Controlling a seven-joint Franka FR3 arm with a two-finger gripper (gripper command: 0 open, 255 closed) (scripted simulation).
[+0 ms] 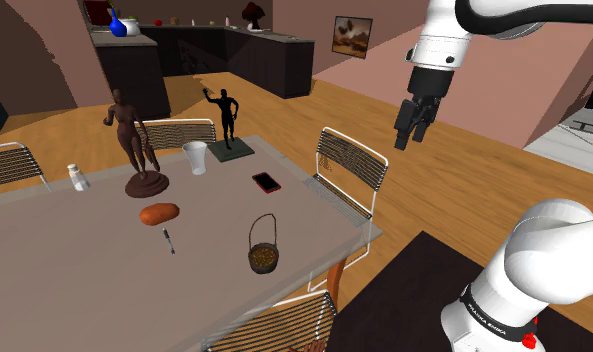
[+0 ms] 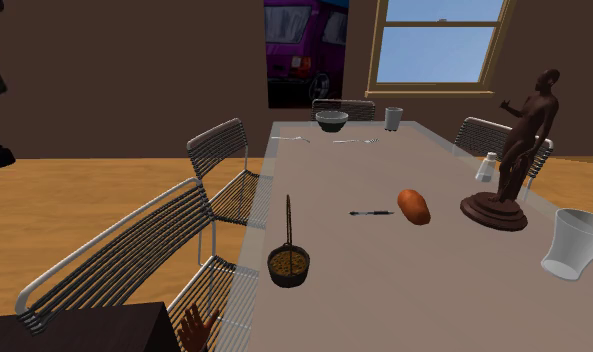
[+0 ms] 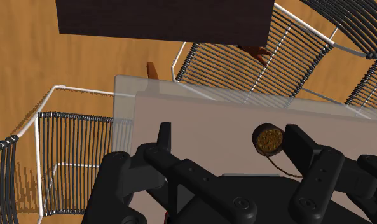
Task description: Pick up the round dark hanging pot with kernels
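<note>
The round dark pot [image 1: 263, 258], filled with yellowish kernels and topped by a thin upright bail handle, stands near the table's [image 1: 74, 290] edge at the shoulder view's right. The second exterior view has the pot [image 2: 288, 266] by the table's left edge. My black gripper [image 1: 412, 126] hangs open high in the air, well off to the pot's right, above a wire chair [image 1: 350, 170]. Looking down from the wrist, the pot [image 3: 269, 139] lies far below, close to one of the spread fingers [image 3: 301, 145], and the gripper [image 3: 231, 141] holds nothing.
On the table are a bread loaf [image 1: 159, 213], a small knife [image 1: 168, 239], a red phone [image 1: 267, 182], a white cup [image 1: 195, 157], a brown figurine [image 1: 136, 150], a black figurine [image 1: 227, 118] and a shaker [image 1: 77, 178]. Wire chairs line the table's edges.
</note>
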